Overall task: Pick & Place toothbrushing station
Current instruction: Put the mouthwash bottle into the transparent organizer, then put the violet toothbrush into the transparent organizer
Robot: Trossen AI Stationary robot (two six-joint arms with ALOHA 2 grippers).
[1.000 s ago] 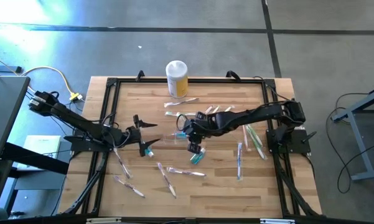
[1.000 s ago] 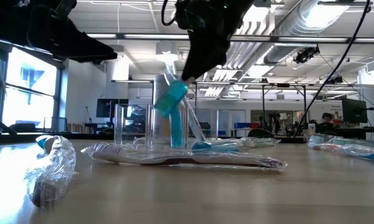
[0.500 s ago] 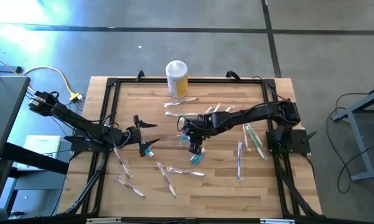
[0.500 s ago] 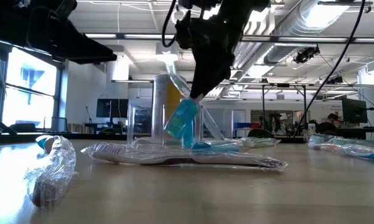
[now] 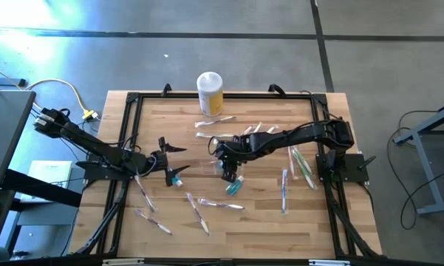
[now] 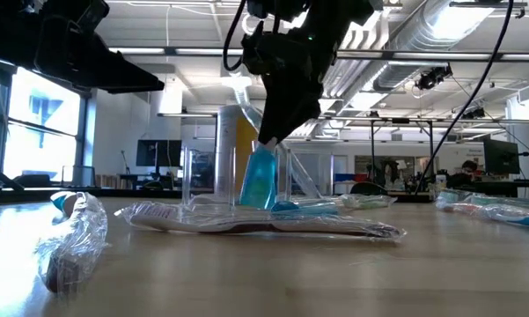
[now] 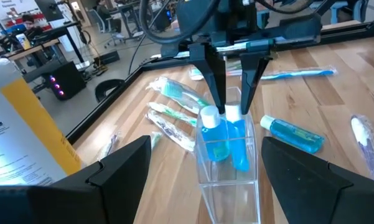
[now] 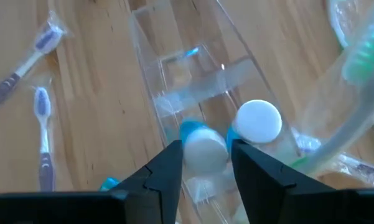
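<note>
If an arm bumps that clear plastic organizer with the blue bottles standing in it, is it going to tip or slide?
Probably slides, possibly tips. The clear container looks thin-walled and light, standing on smooth wood. Two blue bottles stand upright at one end, so weight sits high and off-centre. The right gripper brackets one bottle's white cap, so a sideways pull could drag or rock the container.
</note>
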